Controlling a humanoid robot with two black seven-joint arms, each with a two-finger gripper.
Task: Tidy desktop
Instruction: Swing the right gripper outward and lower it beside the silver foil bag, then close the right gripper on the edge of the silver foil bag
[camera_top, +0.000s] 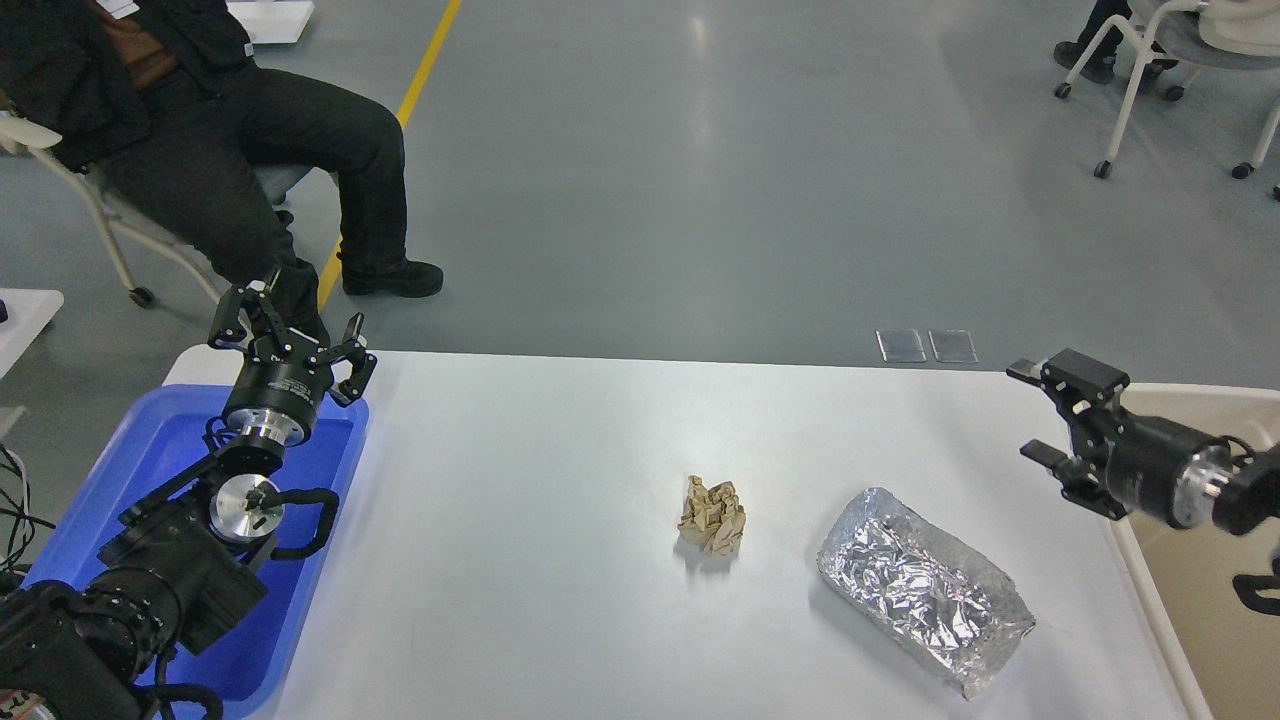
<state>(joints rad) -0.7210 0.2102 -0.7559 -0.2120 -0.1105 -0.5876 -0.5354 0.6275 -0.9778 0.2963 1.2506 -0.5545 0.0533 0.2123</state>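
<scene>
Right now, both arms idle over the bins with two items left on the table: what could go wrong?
1. The foil bag lies near the front right edge of the desktop; a sideways nudge from the right gripper might push it off.
2. The crumpled brown paper is small and light, so open fingers may skid it away.
3. The left gripper hangs over the blue tray rim and may clip it when swinging out.

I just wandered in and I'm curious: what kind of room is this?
Probably a lab or workshop: bare grey floor with a yellow line, wheeled chairs, and a white table between a blue tray and a beige bin.
</scene>
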